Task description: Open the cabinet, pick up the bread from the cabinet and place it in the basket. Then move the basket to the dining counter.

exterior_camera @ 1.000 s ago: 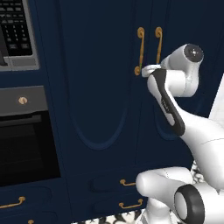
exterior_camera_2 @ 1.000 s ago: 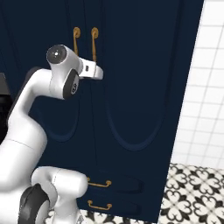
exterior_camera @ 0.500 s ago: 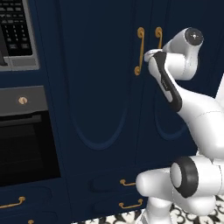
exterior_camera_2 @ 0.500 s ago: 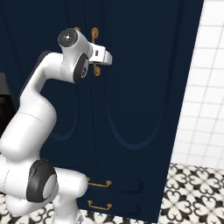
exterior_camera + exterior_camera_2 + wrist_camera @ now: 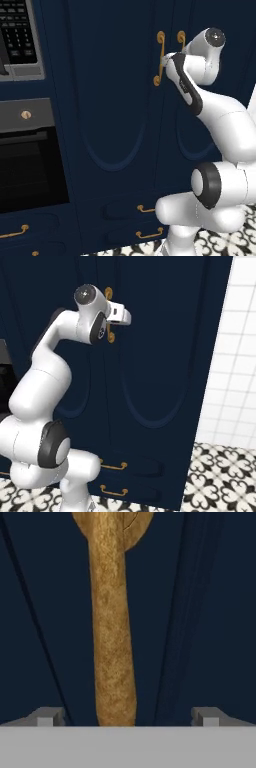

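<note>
The cabinet [image 5: 115, 100] fills the middle of both base views, a tall dark navy front with two arched door panels, both doors closed flat. Its two long brass handles sit side by side near the top of the centre seam: the left handle [image 5: 159, 59] is visible in full in the left base view, and the right handle [image 5: 181, 38] shows just its upper end beside the arm. In the right base view one brass handle [image 5: 109, 315] peeks out at 3 o'clock of the arm's wrist.

At 9 o'clock of the cabinet in the left base view stands a black oven [image 5: 30, 165] with a grey control strip, and above it, at 11 o'clock, a microwave keypad [image 5: 17, 30]. Below the tall doors run low navy drawers with short brass pulls [image 5: 149, 233]. At 3 o'clock in the right base view is a white tiled wall [image 5: 232, 356], and at 5 o'clock a black-and-white patterned floor [image 5: 222, 476].

The white arm reaches up to the handles. The hand [image 5: 127, 717] stands spread wide, holding nothing. In the hand view a brass handle [image 5: 114, 637] runs from 12 o'clock down to 6 o'clock, passing between the two fingertips [image 5: 47, 716]; no contact with it can be seen.
</note>
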